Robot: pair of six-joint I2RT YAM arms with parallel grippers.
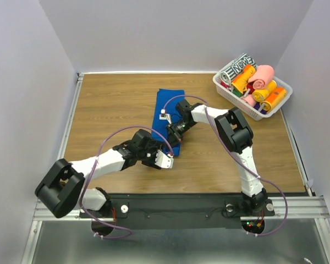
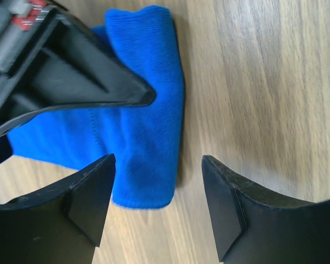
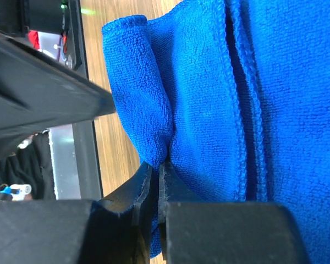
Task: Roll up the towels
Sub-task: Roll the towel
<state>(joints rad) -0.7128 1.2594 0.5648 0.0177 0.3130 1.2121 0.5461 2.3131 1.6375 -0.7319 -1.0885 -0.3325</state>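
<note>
Two grippers at your royal blue cloth towel: right gripper pinches a fold, left gripper wide open, empty, alongside.

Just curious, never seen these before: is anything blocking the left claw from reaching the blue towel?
Nothing visible does. The left gripper hangs open with the near end of the blue towel right ahead of its fingers. The right gripper, shut on a fold of that towel, sits off to one side, not between.
</note>
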